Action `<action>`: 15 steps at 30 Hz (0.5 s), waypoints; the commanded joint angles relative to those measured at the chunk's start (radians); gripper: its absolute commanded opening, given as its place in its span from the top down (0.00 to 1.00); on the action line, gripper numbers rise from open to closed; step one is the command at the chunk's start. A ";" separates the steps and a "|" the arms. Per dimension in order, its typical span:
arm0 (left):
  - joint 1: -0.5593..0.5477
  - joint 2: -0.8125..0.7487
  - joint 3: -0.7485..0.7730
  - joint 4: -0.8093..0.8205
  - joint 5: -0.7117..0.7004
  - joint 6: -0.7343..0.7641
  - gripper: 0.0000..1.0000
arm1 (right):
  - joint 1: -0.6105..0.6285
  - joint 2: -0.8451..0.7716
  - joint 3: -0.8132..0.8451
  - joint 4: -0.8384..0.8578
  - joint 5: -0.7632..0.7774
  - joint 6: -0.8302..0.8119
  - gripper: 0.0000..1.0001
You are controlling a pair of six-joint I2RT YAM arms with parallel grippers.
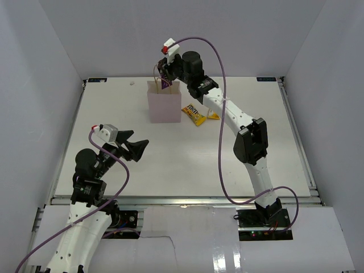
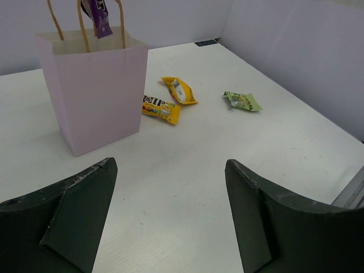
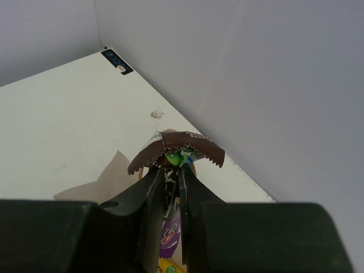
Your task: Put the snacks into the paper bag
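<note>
The pale pink paper bag (image 1: 164, 102) stands upright at the back middle of the table; it also shows in the left wrist view (image 2: 94, 91). My right gripper (image 1: 164, 74) is shut on the dark purple packet (image 3: 176, 149) and holds it just above the bag's mouth, between the tan handles (image 2: 54, 20). The purple packet's lower end hangs there in the left wrist view (image 2: 96, 16). A yellow packet (image 1: 193, 114) and a yellow-orange packet (image 1: 212, 115) lie right of the bag. A green packet (image 2: 243, 102) lies further right. My left gripper (image 1: 136, 149) is open and empty, near the front left.
White walls enclose the table on three sides. The right arm (image 1: 250, 142) stretches across the right half of the table. A small black label (image 3: 116, 60) lies at the back corner.
</note>
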 commanded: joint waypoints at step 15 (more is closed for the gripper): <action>0.006 -0.002 -0.007 0.022 0.042 0.008 0.12 | -0.017 -0.190 -0.280 0.068 0.010 0.029 0.45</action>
